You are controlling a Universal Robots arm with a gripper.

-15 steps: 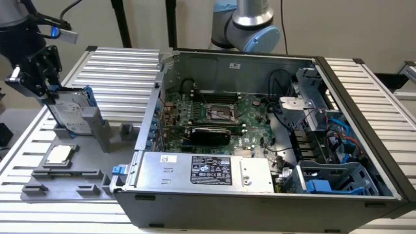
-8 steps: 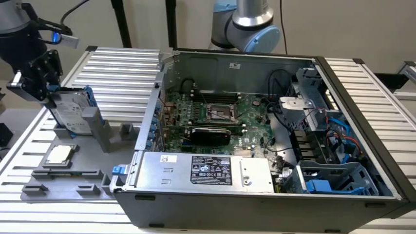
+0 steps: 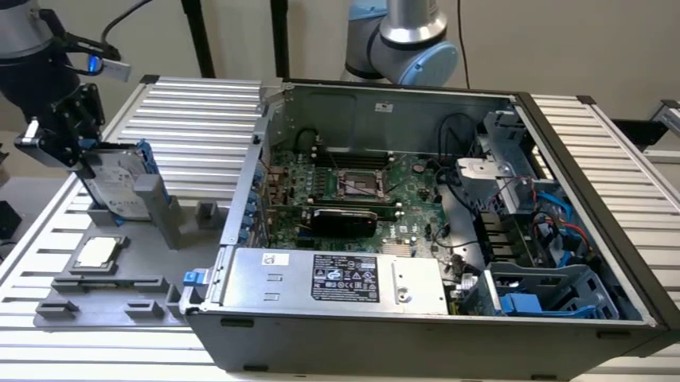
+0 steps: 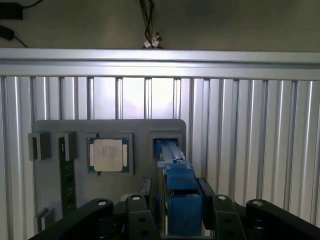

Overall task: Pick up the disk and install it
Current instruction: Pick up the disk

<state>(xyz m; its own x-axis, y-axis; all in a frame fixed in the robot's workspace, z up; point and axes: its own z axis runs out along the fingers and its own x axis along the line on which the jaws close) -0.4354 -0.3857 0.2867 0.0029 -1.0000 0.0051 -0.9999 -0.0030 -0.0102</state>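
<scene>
Hand (image 4: 175, 192) at upright disk (image 4: 172, 157) in grey holder (image 4: 142, 132); processor chip (image 4: 108, 155) beside.

Robotics lab bench, prob. Robot arm (image 3: 409, 36) behind an open PC case (image 3: 351, 338) on slatted alu table (image 3: 191, 95), w/ grey parts fixture (image 3: 138, 278) beside it.

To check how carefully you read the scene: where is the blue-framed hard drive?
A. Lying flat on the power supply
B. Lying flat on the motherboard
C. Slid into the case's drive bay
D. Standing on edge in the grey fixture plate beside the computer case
D: the hard drive stands on edge in the grey fixture plate, outside the computer case, with the claw at it.
</scene>
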